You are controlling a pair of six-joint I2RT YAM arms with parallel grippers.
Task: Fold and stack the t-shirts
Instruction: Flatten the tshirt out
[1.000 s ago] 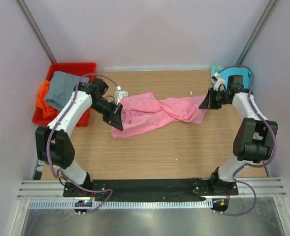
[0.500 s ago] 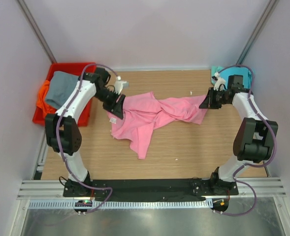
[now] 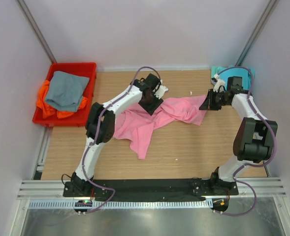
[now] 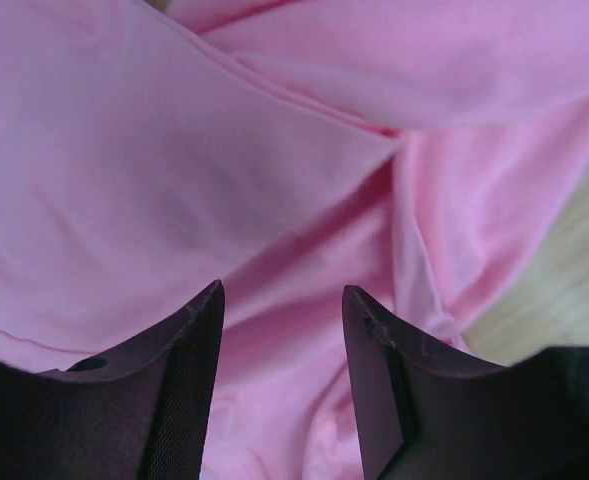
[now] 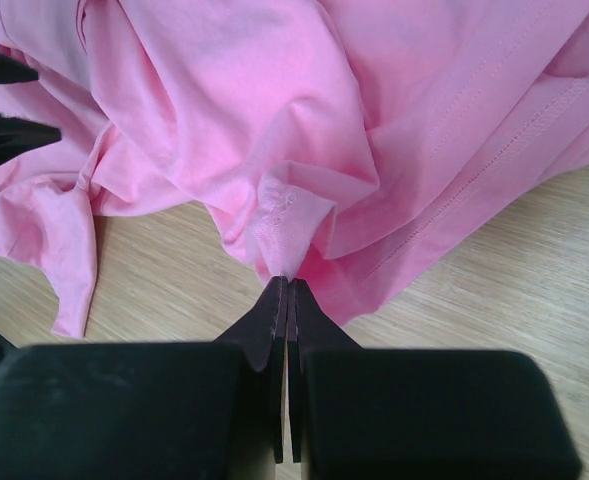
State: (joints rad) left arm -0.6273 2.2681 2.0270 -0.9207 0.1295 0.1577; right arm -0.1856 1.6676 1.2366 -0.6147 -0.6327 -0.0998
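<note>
Swung right from beside the red bin (image 3: 89, 68), the left gripper (image 3: 150, 105) now hangs over the pink t-shirt (image 3: 145, 128) at mid-table, fingers apart and holding nothing; a fold of the shirt has dropped toward the near edge. Right gripper (image 3: 207, 102) stays clamped on its right hem; grey t-shirt (image 3: 65, 91) and orange t-shirt (image 3: 45, 96) lie in the bin, far left.

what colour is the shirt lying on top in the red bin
The top t-shirt is grey, over an orange t-shirt; best seen from top external.
</note>
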